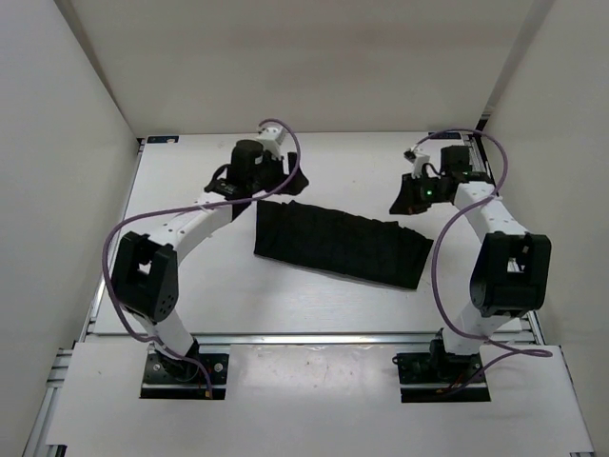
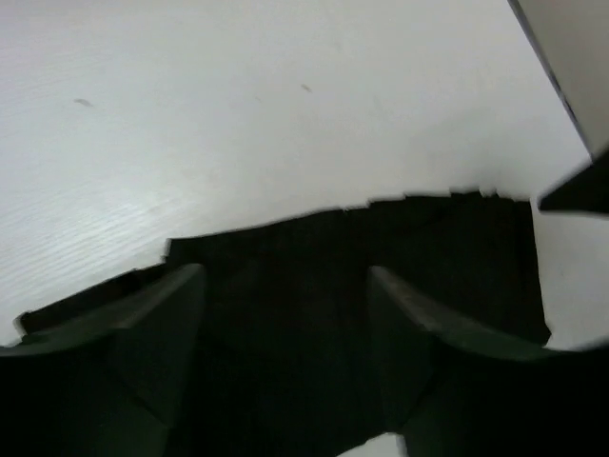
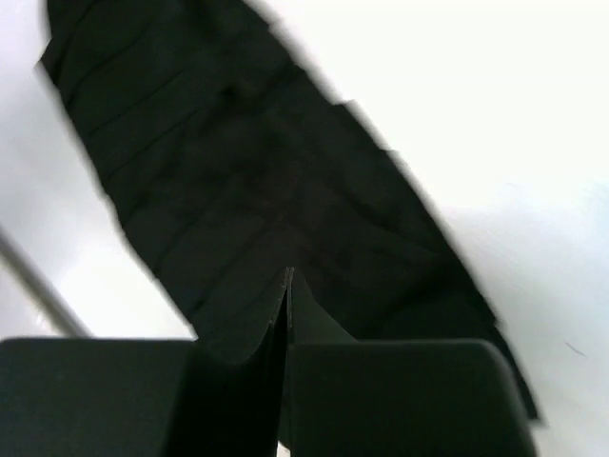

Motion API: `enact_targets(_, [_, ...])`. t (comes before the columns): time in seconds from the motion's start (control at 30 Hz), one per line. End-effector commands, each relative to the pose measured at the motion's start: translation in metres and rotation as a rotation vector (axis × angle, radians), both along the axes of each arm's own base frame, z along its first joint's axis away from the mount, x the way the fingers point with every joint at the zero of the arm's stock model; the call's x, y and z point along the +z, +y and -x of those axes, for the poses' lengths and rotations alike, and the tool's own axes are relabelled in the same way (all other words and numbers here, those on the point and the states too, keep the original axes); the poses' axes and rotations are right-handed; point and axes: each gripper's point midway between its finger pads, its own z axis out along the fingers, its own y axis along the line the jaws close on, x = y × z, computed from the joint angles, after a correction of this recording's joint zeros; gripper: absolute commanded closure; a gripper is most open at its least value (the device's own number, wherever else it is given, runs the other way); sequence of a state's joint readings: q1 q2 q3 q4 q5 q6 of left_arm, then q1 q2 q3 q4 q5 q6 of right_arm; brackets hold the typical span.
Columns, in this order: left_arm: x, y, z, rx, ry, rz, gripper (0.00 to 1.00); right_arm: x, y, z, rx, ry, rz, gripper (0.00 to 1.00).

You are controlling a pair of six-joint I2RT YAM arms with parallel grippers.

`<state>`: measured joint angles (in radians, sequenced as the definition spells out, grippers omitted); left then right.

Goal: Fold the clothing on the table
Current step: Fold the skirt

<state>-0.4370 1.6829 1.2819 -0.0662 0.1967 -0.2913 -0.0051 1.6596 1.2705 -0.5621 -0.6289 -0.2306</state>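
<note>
The clothing is a black fabric strip with pleat-like folds, lying flat and slanted across the middle of the white table. My left gripper hovers at its far left end; in the left wrist view it stands open, fingers wide apart over the dark clothing with nothing between them. My right gripper is at the strip's far right corner. In the right wrist view it is shut, tips pressed together above the clothing, with no fabric seen between them.
White walls close in the table on the left, right and back. An aluminium rail runs along the near edge by the arm bases. Purple cables loop beside each arm.
</note>
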Motion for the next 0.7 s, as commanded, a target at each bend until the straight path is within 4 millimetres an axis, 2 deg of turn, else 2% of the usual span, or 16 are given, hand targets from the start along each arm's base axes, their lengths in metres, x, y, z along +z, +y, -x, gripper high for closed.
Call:
enact_targets(0.0, [-0.050, -0.032, 0.057, -0.230, 0.159, -0.003, 0.28, -0.012, 0.041, 0.040, 0.202, 0.075, -0.115, 1.00])
enact_targets(0.03, [-0.067, -0.028, 0.066, -0.230, 0.223, 0.006, 0.35, -0.017, 0.047, 0.045, 0.231, 0.089, -0.106, 1.00])
enact_targets(0.07, [-0.078, -0.029, 0.072, -0.246, 0.266, 0.022, 0.52, -0.031, 0.052, 0.057, 0.253, 0.142, -0.094, 1.00])
enact_targets(0.1, [-0.101, -0.020, 0.079, -0.235, 0.336, 0.015, 0.67, -0.036, 0.056, 0.067, 0.272, 0.195, -0.100, 1.00])
enact_targets(0.13, [-0.115, -0.011, 0.082, -0.205, 0.369, 0.010, 0.74, -0.056, 0.058, 0.075, 0.273, 0.294, -0.109, 1.00])
enact_targets(0.17, [-0.122, -0.003, 0.078, -0.178, 0.375, 0.004, 0.75, -0.064, 0.058, 0.079, 0.262, 0.348, -0.117, 1.00])
enact_targets(0.2, [-0.134, 0.003, 0.083, -0.162, 0.401, -0.020, 0.80, -0.067, 0.057, 0.083, 0.231, 0.425, -0.149, 1.00])
enact_targets(0.27, [-0.145, 0.018, 0.074, -0.109, 0.414, -0.055, 0.82, -0.093, 0.042, 0.084, 0.104, 0.617, -0.228, 1.00])
enact_targets(0.3, [-0.155, 0.023, 0.074, -0.093, 0.437, -0.074, 0.83, -0.098, 0.038, 0.083, 0.052, 0.678, -0.261, 1.00])
enact_targets(0.33, [-0.166, 0.031, 0.074, -0.064, 0.473, -0.083, 0.86, -0.103, 0.030, 0.082, 0.009, 0.701, -0.273, 1.00])
enact_targets(0.37, [-0.168, 0.036, 0.070, -0.047, 0.483, -0.085, 0.89, -0.110, 0.018, 0.079, -0.053, 0.713, -0.258, 1.00])
enact_targets(0.43, [-0.184, 0.042, 0.071, -0.032, 0.532, -0.092, 0.95, -0.125, -0.001, 0.074, -0.100, 0.679, -0.137, 1.00])
enact_targets(0.57, [-0.195, 0.053, 0.064, 0.014, 0.557, -0.122, 1.00, -0.127, -0.022, 0.065, -0.149, 0.664, -0.061, 1.00])
enact_targets(0.63, [-0.190, 0.054, 0.058, 0.045, 0.550, -0.121, 1.00, -0.119, -0.026, 0.059, -0.165, 0.626, -0.059, 1.00])
enact_targets(0.67, [-0.180, 0.052, 0.055, 0.050, 0.522, -0.118, 1.00, -0.112, -0.028, 0.058, -0.172, 0.608, -0.062, 1.00])
